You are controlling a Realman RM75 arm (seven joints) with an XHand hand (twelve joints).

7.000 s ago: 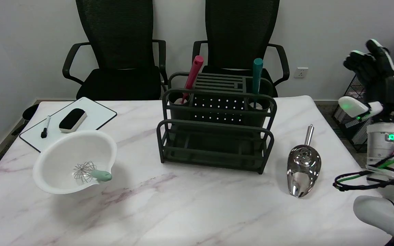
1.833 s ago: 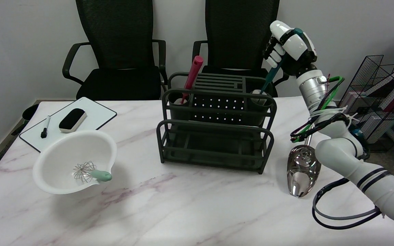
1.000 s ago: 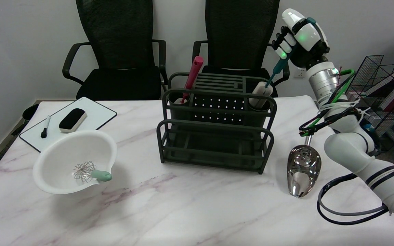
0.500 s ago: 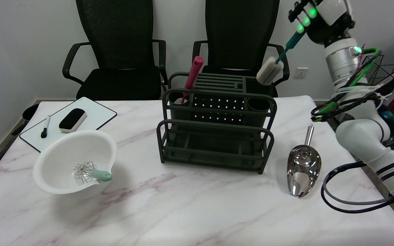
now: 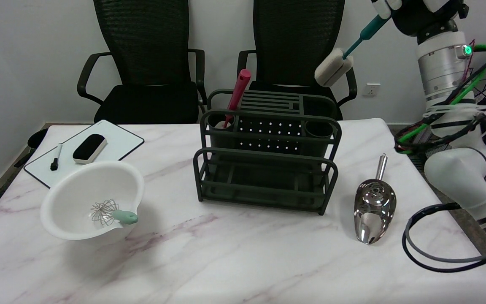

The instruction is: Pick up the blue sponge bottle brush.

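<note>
The blue sponge bottle brush (image 5: 341, 58) hangs in the air above the dark rack's (image 5: 267, 152) right end, well clear of it. Its teal handle slants up to the right and its pale sponge head points down-left. My right hand (image 5: 411, 10) grips the handle's upper end at the picture's top edge, and most of the hand is cut off there. The round cup (image 5: 319, 128) at the rack's right end stands empty below the brush.
A pink brush (image 5: 236, 96) stands in the rack's left cup. A metal scoop (image 5: 373, 204) lies right of the rack. A white bowl (image 5: 78, 219) with a whisk (image 5: 111, 213) sits at front left, a whiteboard (image 5: 118, 143) with eraser and marker behind it. Two black chairs stand behind the table.
My right hand came in from the right, took the brush's handle and drew it up out of the rack's right cup. In the last half second it rose further up and right.
</note>
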